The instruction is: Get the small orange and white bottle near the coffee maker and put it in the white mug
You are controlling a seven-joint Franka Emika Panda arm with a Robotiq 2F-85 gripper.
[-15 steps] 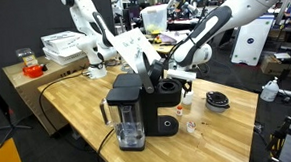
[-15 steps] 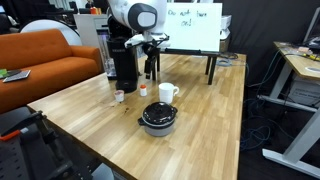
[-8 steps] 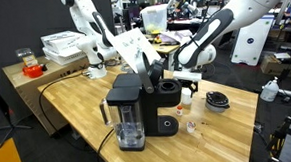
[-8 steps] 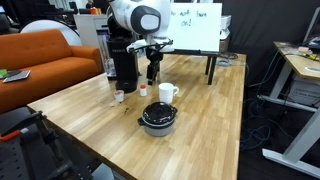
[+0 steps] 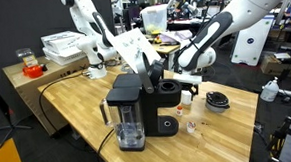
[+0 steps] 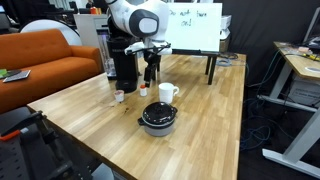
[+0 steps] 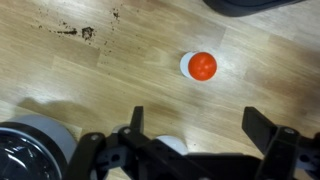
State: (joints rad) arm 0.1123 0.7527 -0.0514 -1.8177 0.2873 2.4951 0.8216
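Risk, tipping: the small orange and white bottle point(image 7: 202, 66) stands upright and looks light. A finger coming down off-centre would probably knock it over or push it away.
Risk, wrong pick: in an exterior view a second small container point(image 6: 119, 97) sits at the lower left of the coffee maker point(image 6: 123, 58). At that size I cannot be sure which of the small things is the target.
Risk, mug: the white mug point(image 6: 167, 93) stands near the gripper, lower right of it, so a careless carry could bump it.
Gripper: the gripper point(image 7: 192, 118) has its jaws spread wide and holds nothing.
Bottle versus gripper: in the wrist view the bottle sits in the upper centre-right and the fingers along the bottom edge. It is roughly in line with the gap, but not between the fingers and not touching them.
Bottle's place: on the wooden table point(image 7: 60, 80), with bare wood around it.
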